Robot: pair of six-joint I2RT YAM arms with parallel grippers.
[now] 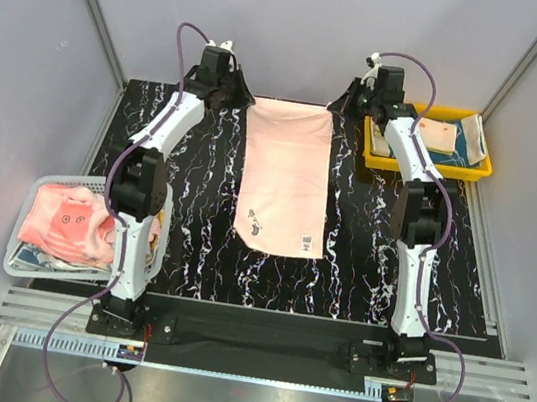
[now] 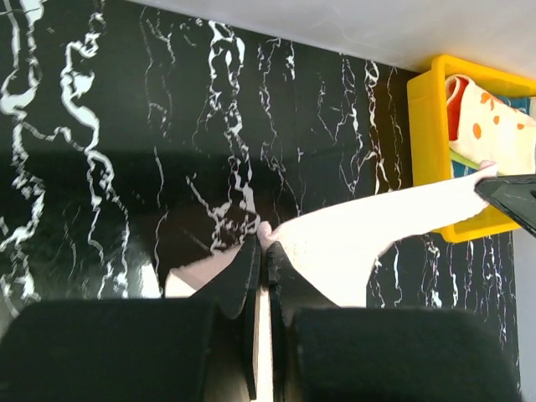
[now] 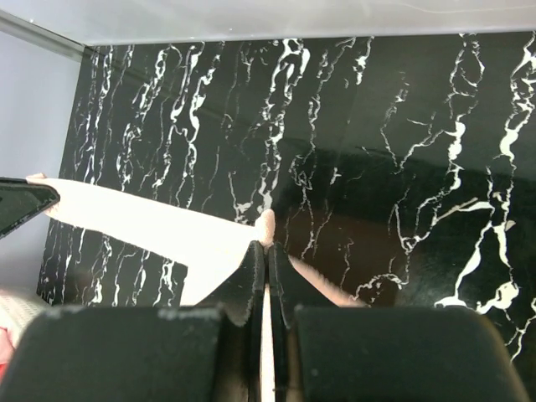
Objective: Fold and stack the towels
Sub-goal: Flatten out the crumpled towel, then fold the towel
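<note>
Left gripper [image 2: 264, 244]: jaws nearly together, pinching one far corner of the pink towel [image 1: 287, 179]; only a nub of cloth shows above the tips. Right gripper [image 3: 266, 244]: the same, clamped on the other far corner. In each wrist view the opposite gripper is cut off at the frame edge. The towel's far edge is stretched taut between them and its near end lies flat on the black marbled table [image 1: 196, 211], small print and tag by the near corners, too small to read. One towel spread. One white mesh basket [image 1: 12, 262] at left holds heaped towels [image 1: 69, 217], partly behind the left arm [image 1: 138, 192], count unclear. One yellow tray [image 1: 425, 168] at far right holds folded towels [image 1: 440, 136], at least two, partly hidden by the right arm [image 1: 418, 213].
</note>
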